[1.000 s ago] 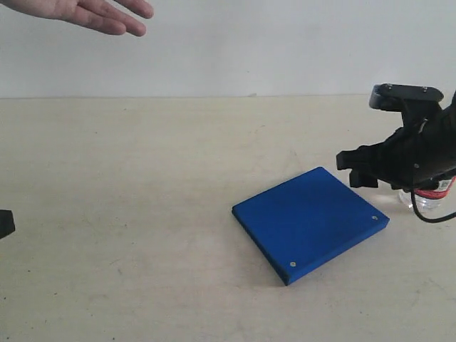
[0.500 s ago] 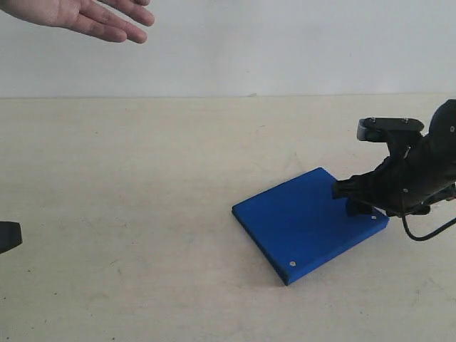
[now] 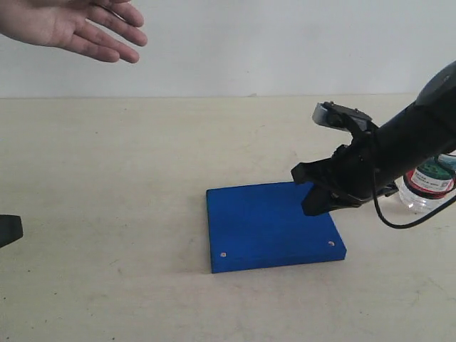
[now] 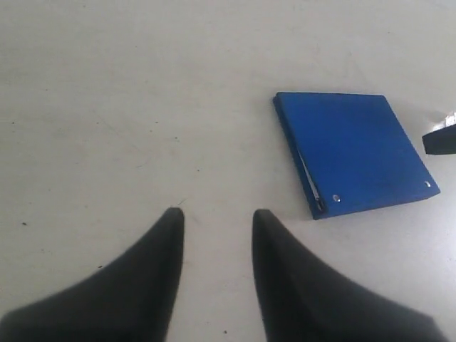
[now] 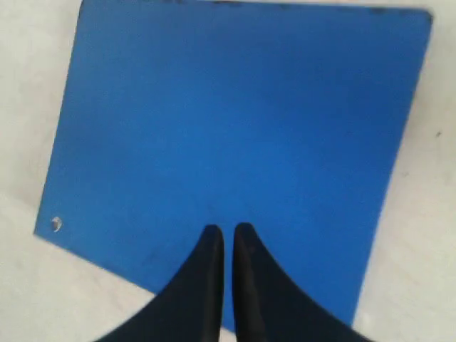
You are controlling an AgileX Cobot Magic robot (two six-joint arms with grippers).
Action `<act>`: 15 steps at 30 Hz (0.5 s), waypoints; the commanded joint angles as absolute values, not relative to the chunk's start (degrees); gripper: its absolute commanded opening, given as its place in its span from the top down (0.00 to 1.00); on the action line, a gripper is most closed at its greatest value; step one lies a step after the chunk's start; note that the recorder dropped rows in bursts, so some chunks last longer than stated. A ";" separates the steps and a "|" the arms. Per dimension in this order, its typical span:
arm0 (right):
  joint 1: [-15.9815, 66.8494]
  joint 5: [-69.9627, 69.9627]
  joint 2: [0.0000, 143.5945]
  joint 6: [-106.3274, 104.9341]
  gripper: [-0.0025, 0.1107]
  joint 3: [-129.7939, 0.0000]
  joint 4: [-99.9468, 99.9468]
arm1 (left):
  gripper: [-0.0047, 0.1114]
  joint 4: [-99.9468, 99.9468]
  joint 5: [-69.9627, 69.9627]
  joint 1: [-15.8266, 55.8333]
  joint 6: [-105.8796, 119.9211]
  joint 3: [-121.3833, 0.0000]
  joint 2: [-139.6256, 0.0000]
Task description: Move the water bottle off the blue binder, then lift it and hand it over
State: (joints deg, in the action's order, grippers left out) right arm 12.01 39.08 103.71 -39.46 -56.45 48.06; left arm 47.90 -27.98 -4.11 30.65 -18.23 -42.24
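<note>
Right gripper, jaws clenched empty, is over the binder; its arm may topple the nearby bottle. Left gripper's jaws released.

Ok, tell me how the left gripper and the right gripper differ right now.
The left gripper is open, with a clear gap at its tips; the right gripper is shut, its tips almost together. The left gripper hangs over the table, apart from the blue binder; the right gripper's tips are over the binder's cover. Both have black, tapered fingers.
</note>
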 commanded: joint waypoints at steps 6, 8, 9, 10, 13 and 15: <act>11.99 36.39 104.09 -38.40 0.78 -56.67 42.10 | 0.43 99.95 -27.92 -4.00 73.12 -10.99 -58.04; 11.99 36.62 104.46 -37.39 0.56 -56.67 36.22 | 0.43 99.95 -36.43 -4.00 81.26 -12.75 -65.19; 11.99 36.62 104.54 -35.90 0.52 -56.67 33.53 | 0.43 99.95 -38.90 -4.00 83.96 -13.51 -67.87; 11.99 36.62 104.59 -32.79 0.51 -56.67 31.54 | 0.44 99.95 -40.02 -4.00 85.98 -14.27 -70.51; 11.99 37.86 104.59 -23.36 0.51 -56.67 25.15 | 0.47 99.95 -40.46 -4.00 88.79 -16.12 -77.55; 11.99 38.53 104.70 -21.24 0.51 -56.67 22.28 | 0.47 99.95 -40.69 -3.89 91.74 -17.45 -82.88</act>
State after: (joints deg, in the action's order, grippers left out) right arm 12.01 37.67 104.69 -24.50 -56.45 25.84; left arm 99.16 -39.62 -4.11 88.28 -16.27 -78.84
